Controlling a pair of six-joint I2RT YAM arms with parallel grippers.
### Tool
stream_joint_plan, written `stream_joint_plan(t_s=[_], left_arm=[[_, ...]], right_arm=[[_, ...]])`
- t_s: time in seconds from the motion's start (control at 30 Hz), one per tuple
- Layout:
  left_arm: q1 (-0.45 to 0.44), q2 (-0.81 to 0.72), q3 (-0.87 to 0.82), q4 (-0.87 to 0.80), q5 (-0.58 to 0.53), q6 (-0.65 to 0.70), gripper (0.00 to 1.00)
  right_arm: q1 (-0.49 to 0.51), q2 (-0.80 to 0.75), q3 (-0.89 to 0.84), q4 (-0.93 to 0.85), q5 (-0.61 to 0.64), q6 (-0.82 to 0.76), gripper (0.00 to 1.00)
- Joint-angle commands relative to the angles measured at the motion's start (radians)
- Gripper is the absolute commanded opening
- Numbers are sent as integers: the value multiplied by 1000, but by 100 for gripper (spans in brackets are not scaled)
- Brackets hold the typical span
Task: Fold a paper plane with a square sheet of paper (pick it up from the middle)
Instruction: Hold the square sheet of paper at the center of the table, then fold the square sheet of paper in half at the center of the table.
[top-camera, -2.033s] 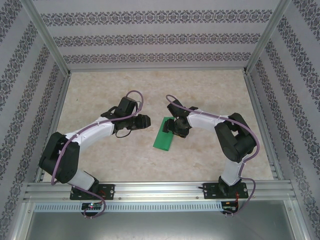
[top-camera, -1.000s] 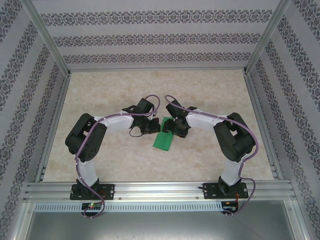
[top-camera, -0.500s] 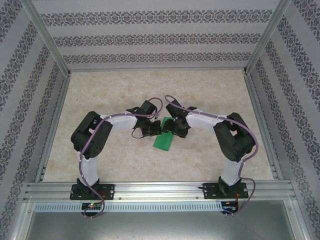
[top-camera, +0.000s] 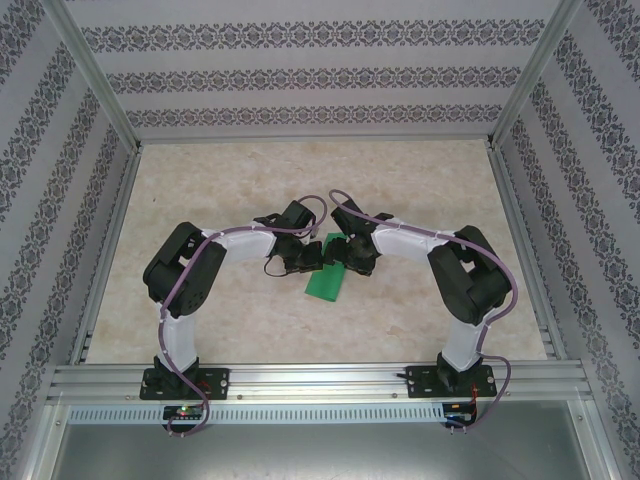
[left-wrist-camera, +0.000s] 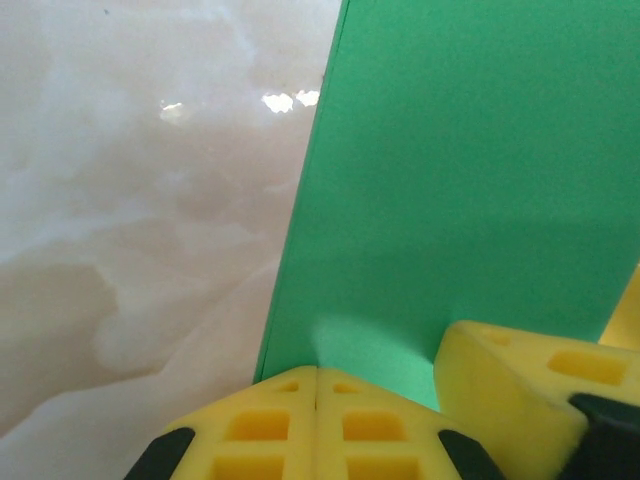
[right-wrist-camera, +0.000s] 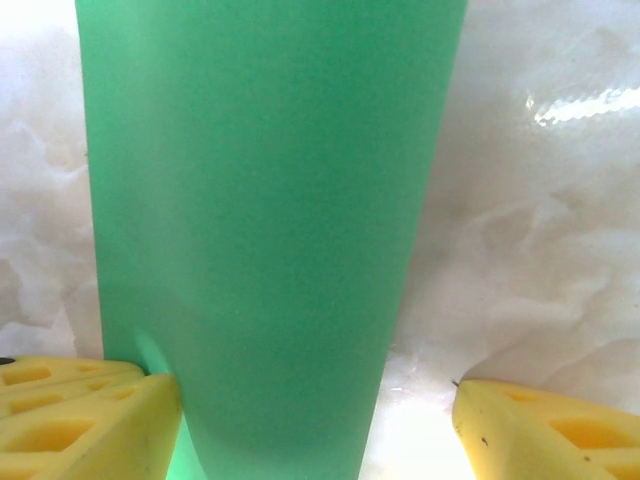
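The left end effector (left-wrist-camera: 316, 385) has its yellow pads (left-wrist-camera: 250, 430) pressed together. Their tips meet one long edge of the folded green sheet of paper (left-wrist-camera: 450, 200), which shows a small dimple just beyond them. I cannot tell whether any paper is caught between the pads.

The right end effector (right-wrist-camera: 315, 400) has its pads apart, straddling the same paper. One pad (right-wrist-camera: 80, 420) touches a long edge, where the paper is slightly dented. The other pad (right-wrist-camera: 550, 430) sits clear of the opposite edge, over the pale marbled surface (right-wrist-camera: 520, 250).

From above, both end effectors meet over the paper's far end, one on either side of it. The paper lies as a narrow strip on the surface between the two arms, its near end free and angled slightly left. Each arm bends in toward the paper from its own side.
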Motion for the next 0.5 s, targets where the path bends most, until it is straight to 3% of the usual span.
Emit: stream_joint_plan(t_s=[0.0,0.1,0.23,0.47], left_arm=[[-21,32,-1,-57,-60,29,0],[-20,32,2,-54,-55,31,0],[-20,36,16,-61,-44,42,0],[-28,42,26,-43,-9,47,0]], right_arm=[[7,-45,-32,84,19,-17,77],[-8,-124,-64,97,23,-12,78],[-23,-205,-122,126,45,15,72],[-25,-261,-209,338,-111,48,36]])
